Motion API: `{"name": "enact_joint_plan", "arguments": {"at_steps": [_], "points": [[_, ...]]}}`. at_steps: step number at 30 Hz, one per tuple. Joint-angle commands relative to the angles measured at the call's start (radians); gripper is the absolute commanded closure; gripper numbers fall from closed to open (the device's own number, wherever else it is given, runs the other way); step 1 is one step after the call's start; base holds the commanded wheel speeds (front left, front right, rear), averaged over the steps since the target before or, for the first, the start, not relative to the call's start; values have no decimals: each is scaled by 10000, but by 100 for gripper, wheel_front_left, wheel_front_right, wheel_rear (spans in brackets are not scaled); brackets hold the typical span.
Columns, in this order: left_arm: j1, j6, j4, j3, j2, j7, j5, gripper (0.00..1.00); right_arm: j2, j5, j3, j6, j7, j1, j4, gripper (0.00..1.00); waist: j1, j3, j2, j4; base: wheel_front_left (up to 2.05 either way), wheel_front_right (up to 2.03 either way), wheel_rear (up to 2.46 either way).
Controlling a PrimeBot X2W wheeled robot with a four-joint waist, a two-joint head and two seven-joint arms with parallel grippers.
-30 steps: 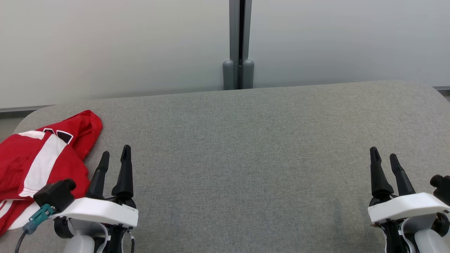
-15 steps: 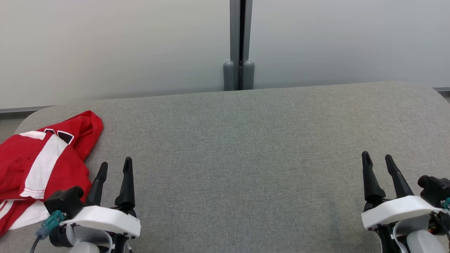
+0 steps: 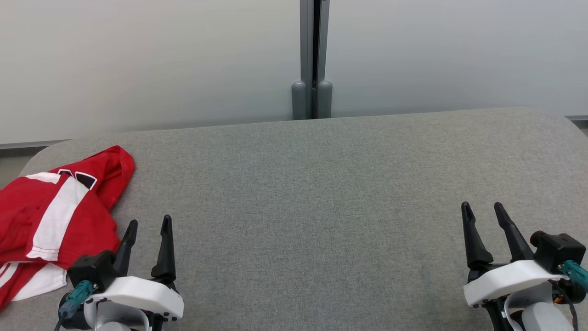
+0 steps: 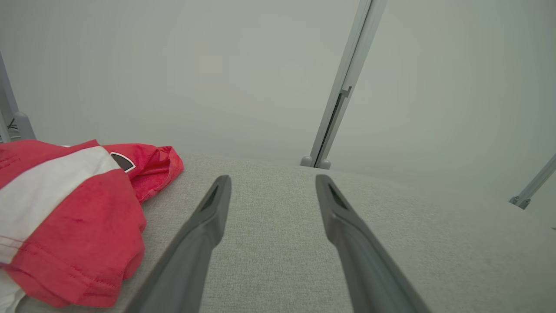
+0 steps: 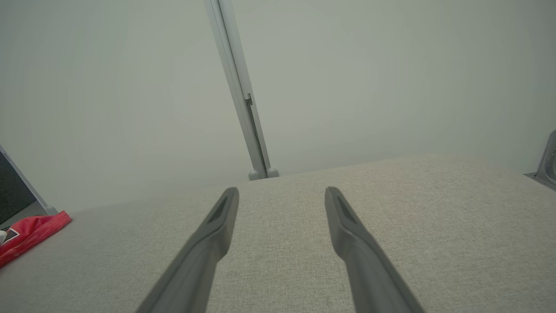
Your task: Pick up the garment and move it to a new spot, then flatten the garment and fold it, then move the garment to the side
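Grey fabric covers the table [image 3: 321,193], which runs up to pale wall panels split by a grey post [image 3: 313,50]. At the table's left edge lies the garment [image 3: 55,216], red with a broad white stripe and crumpled in loose folds. Its long axis runs from the near left slantwise toward the far side, and its rounded red end points at the wall. Just to its right hangs the left gripper [image 3: 148,222], fingers parted with nothing between them, aimed at the far edge. The left wrist view shows the cloth beside the left finger, not touching it. Well apart, at the near right, the right gripper [image 3: 481,208] stands likewise, fingers spread and empty over bare fabric.
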Motion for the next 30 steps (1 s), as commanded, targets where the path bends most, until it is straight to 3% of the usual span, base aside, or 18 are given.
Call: {"name": "enact_joint_plan", "arguments": {"at_steps": [1, 30], "points": [[-115, 38, 4, 41, 55, -89, 281, 0, -93, -194, 60, 3, -124, -160, -13, 0, 0, -1, 0, 8, 0, 0, 0], [-276, 21, 686, 213, -4, -647, 2267, 0, -142, -989, 394, 4, -664, -157, 480, 0, 0, -130, 0, 71, 0, 0, 0]]}}
